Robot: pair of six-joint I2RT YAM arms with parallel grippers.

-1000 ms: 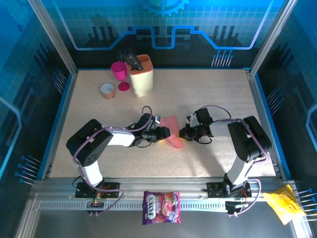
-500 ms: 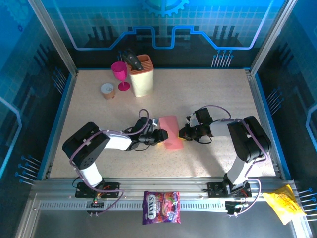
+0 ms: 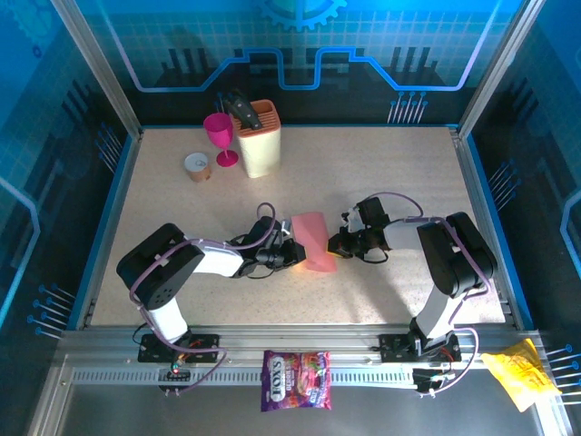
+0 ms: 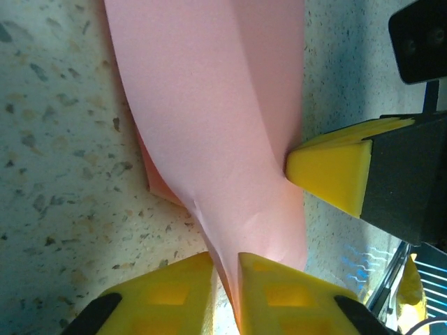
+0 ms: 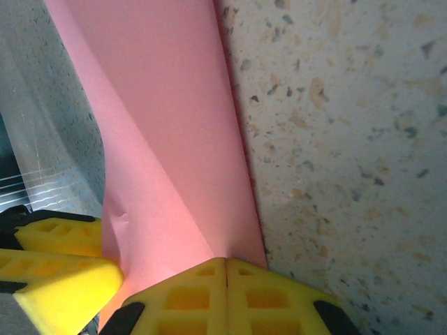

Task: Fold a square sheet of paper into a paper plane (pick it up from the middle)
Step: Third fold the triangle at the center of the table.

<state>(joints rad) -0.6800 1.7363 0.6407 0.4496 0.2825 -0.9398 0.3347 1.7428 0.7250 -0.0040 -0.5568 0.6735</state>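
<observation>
**Fig. Part-folded sheet pinched from both sides, well apart from knife block, to its near-right.**
L gripper closed narrow on one edge of the sheet. R gripper has its fingers tight together on the opp. edge, prob. to hold the raised fold taut for creasing.

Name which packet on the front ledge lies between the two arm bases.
The purple printed candy bag; the crinkled yellow wrapper lies out beyond the right arm's base.
</observation>
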